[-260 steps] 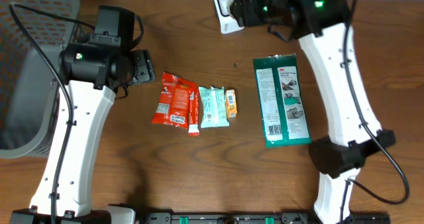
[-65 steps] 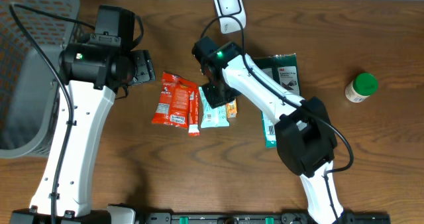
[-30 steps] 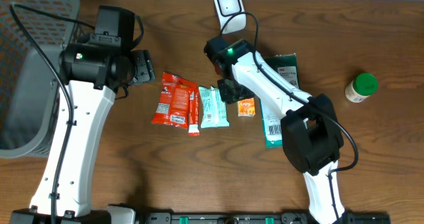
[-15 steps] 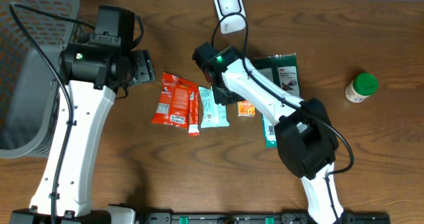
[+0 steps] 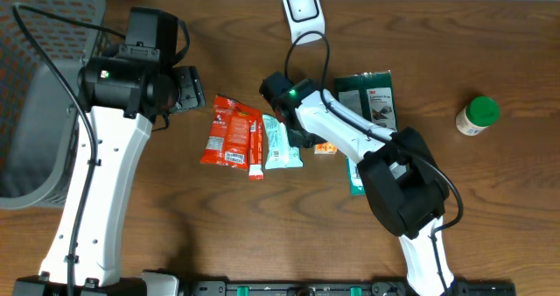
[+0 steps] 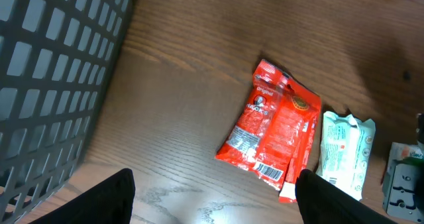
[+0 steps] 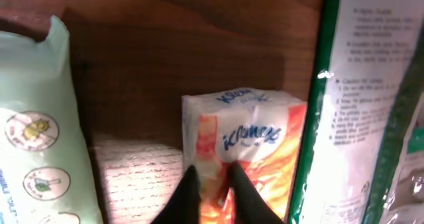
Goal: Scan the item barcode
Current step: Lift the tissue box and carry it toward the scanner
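Wooden table [image 5: 219, 235], grey basket [image 5: 39, 147] left, right pincer [image 7: 212, 174] seemingly pinching tissue pack [image 7: 252, 124]

Bright, even overhead light, soft shadows; glare on green pack [image 7: 358, 85]; right-wrist close-up slightly soft.

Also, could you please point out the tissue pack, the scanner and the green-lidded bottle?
tissue pack [image 7: 255, 128], right wrist view, printed top face.
scanner [image 5: 303, 7], overhead view, white head.
green-lidded bottle [image 5: 482, 110], overhead view, green lid.
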Tool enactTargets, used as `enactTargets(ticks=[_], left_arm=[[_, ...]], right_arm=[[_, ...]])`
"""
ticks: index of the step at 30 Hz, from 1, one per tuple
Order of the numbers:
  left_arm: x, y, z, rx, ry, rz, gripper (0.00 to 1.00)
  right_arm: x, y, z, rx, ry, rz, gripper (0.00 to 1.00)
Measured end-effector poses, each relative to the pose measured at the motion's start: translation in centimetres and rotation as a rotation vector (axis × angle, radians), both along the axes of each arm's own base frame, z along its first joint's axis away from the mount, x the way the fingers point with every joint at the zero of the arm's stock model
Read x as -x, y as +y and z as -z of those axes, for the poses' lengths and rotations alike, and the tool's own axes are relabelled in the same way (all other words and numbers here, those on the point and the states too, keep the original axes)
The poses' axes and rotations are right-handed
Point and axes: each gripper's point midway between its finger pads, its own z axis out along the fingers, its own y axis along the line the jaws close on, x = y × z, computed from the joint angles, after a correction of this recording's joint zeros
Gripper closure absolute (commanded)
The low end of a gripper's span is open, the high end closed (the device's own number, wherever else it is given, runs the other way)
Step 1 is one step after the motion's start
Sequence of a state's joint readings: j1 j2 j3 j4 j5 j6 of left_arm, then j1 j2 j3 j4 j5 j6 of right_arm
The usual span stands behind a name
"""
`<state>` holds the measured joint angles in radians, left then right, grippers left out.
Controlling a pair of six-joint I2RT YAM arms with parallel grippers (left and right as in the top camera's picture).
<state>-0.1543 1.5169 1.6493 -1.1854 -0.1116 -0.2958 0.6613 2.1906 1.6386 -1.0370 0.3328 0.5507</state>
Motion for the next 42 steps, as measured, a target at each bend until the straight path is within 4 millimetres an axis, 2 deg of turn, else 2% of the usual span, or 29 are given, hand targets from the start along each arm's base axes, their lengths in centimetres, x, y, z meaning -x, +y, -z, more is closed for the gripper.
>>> enactTargets(ticks=[5, 7, 11, 14, 17, 23, 26, 29, 30, 35, 39, 42], left_arm=[[0.0, 0.0, 0.0, 0.0, 0.0, 0.0, 0.22], [0.0, 0.0, 0.0, 0.0, 0.0, 0.0, 0.22], [0.0, 0.0, 0.0, 0.0, 0.0, 0.0, 0.22], [0.0, 0.0, 0.0, 0.0, 0.0, 0.0, 0.22], [0.0, 0.0, 0.0, 0.0, 0.0, 0.0, 0.22], [0.0, 0.0, 0.0, 0.0, 0.0, 0.0, 0.22], [0.0, 0.0, 0.0, 0.0, 0.0, 0.0, 0.22], [0.0, 0.0, 0.0, 0.0, 0.0, 0.0, 0.22], [0.0, 0.0, 0.0, 0.0, 0.0, 0.0, 0.22], [0.0, 0.0, 0.0, 0.0, 0.001, 0.0, 0.22], [0.0, 0.0, 0.0, 0.0, 0.0, 0.0, 0.22], [0.0, 0.0, 0.0, 0.0, 0.001, 0.0, 0.22]], right_arm=[[0.3, -0.3, -0.5, 0.012, 0.015, -0.013, 0.99], [0.2, -0.1, -1.4, -0.013, 0.026, -0.025, 0.99], [-0.5, 1.2, -4.4, -0.173, 0.026, -0.058, 0.99], [-1.0, 1.6, -7.5, -0.323, 0.02, -0.077, 0.99], [-1.6, 1.5, -10.2, -0.473, 0.021, -0.083, 0.99], [-3.3, 0.4, -13.6, -0.651, 0.024, -0.049, 0.99], [-5.4, 0.5, -17.3, -0.747, -0.051, -0.06, 0.99], [-7.4, 0.7, -21.9, -0.83, -0.154, -0.079, 0.99], [-8.1, 0.7, -24.0, -0.865, -0.198, -0.086, 0.99], [-10.5, 1.8, -31.3, -1.018, -0.342, -0.13, 0.99], [-12.5, 3.9, -34.6, -1.152, -0.405, -0.173, 0.99], [-14.7, 5.0, -35.0, -1.252, -0.423, -0.176, 0.99]])
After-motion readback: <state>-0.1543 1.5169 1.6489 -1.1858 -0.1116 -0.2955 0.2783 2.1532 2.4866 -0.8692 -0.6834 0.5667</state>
